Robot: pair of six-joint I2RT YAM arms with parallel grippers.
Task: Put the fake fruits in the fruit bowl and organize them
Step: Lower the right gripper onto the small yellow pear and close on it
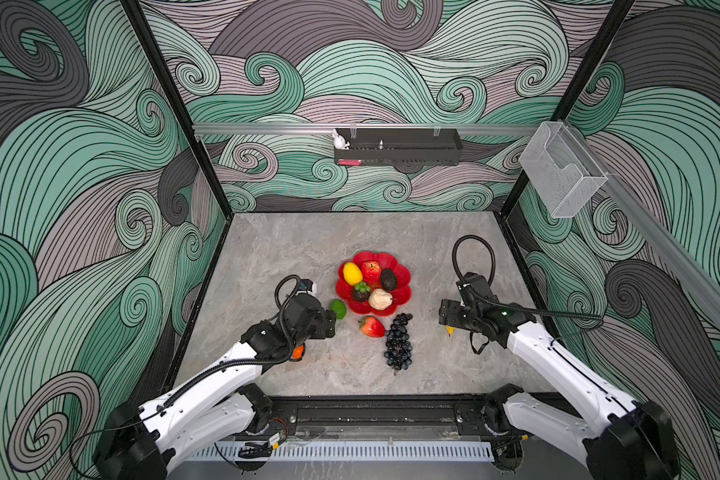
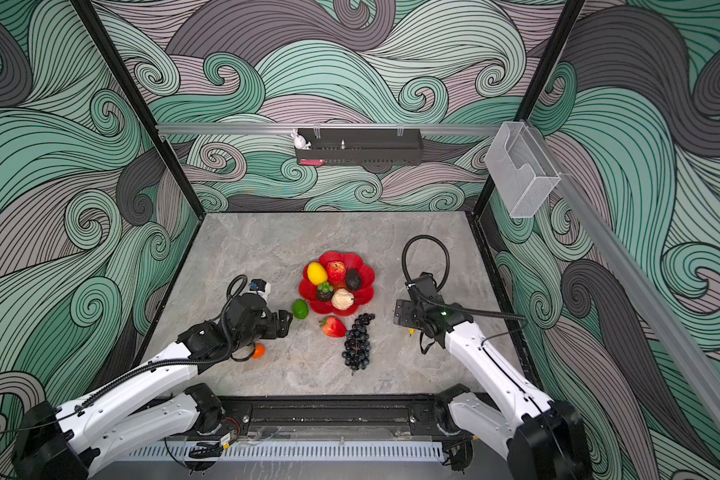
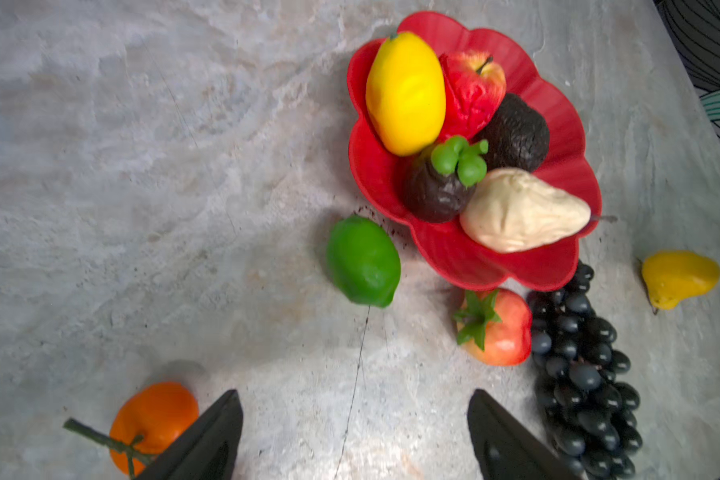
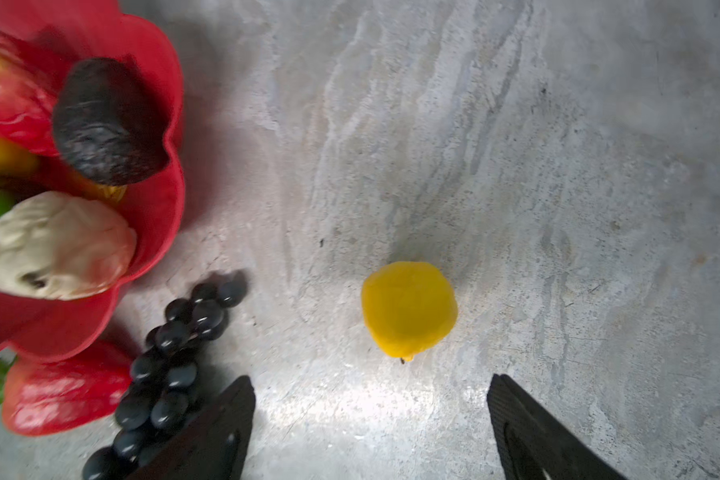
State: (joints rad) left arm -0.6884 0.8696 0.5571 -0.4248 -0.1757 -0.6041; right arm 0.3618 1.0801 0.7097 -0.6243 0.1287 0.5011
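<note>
Yellow plastic pear (image 4: 408, 309) lies on the grey marbled tabletop (image 4: 558, 166) just ahead of the right gripper (image 4: 371, 377), centred between its wide-spread, empty jaws, narrow stem end pointing back at them, with the scalloped red fruit bowl (image 4: 159, 224) off to one side, apart.

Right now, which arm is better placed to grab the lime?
Left: the left gripper, open, faces the lime with nothing between; the right gripper is beyond the fruit bowl, by the yellow pear.

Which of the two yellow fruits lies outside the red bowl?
The yellow pear, apart from the rest on the table near the right hand; the lemon lies in the bowl.
</note>
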